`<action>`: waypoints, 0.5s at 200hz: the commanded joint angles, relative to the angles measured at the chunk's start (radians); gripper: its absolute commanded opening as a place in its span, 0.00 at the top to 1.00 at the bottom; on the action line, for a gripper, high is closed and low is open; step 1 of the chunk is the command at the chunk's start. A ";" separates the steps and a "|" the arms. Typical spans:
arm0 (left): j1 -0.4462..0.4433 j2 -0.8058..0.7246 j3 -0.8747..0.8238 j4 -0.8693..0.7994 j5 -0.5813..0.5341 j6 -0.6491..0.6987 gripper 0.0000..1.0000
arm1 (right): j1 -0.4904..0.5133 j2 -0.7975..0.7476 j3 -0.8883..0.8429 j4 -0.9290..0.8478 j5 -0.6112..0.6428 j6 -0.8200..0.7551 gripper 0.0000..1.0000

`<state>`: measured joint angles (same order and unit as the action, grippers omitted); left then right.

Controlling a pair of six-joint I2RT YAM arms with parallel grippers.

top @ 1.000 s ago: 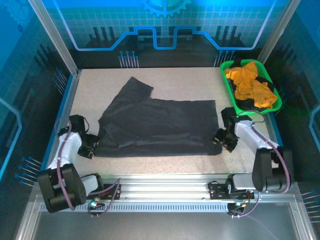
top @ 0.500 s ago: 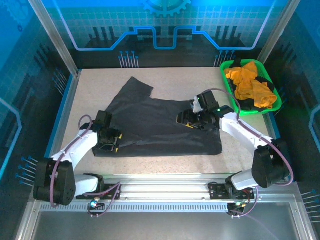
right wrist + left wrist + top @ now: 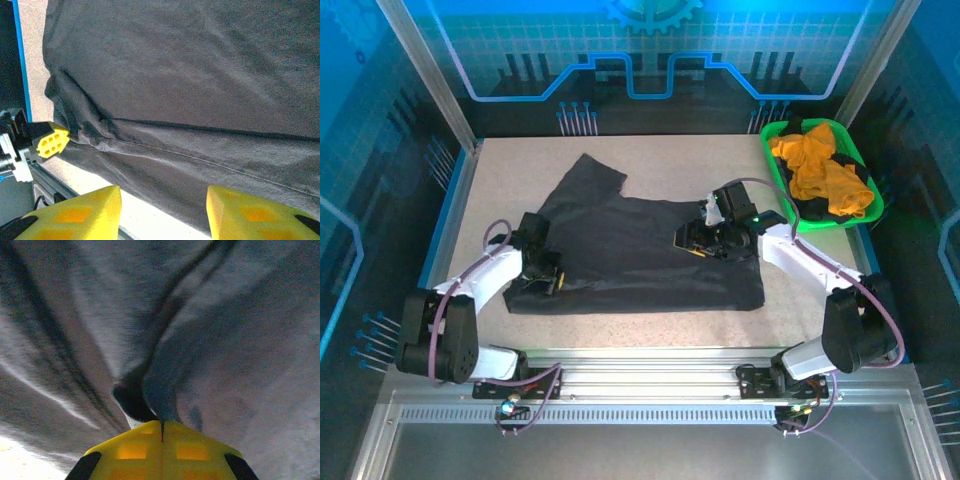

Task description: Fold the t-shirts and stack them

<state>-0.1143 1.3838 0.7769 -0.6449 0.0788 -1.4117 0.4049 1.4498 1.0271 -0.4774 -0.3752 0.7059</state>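
Cool blue light, blurred close-up

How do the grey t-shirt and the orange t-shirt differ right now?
The grey t-shirt lies spread on the table; the orange t-shirt sits crumpled in the green basket. The left gripper is shut on the grey t-shirt's edge; no gripper is at the orange one. Neither is neatly folded.
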 commanded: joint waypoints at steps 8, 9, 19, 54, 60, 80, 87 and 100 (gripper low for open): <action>-0.013 0.064 0.108 -0.001 -0.010 0.088 1.00 | -0.012 0.008 0.024 -0.015 -0.004 0.000 0.52; -0.014 0.070 0.113 -0.001 -0.010 0.093 1.00 | -0.012 0.007 0.025 -0.016 -0.004 0.000 0.52; -0.024 0.109 0.166 -0.005 -0.008 0.148 1.00 | -0.018 0.005 0.024 -0.016 -0.004 0.001 0.53; -0.093 0.331 0.457 -0.151 0.019 0.389 1.00 | -0.039 0.003 0.021 -0.021 -0.010 0.004 0.54; -0.110 0.372 0.510 -0.183 0.013 0.432 1.00 | -0.041 0.003 0.018 -0.021 -0.011 0.005 0.54; -0.159 0.491 0.661 -0.300 -0.016 0.559 1.00 | -0.050 0.004 0.011 -0.023 -0.020 0.007 0.54; -0.174 0.531 0.707 -0.336 -0.028 0.605 1.00 | -0.052 0.003 0.007 -0.023 -0.022 0.008 0.54; -0.201 0.601 0.789 -0.414 -0.072 0.687 1.00 | -0.055 0.001 0.001 -0.024 -0.029 0.009 0.54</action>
<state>-0.2676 1.8805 1.4448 -0.8410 0.0666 -0.9520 0.3630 1.4513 1.0271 -0.4805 -0.3759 0.7067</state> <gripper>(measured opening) 0.053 0.459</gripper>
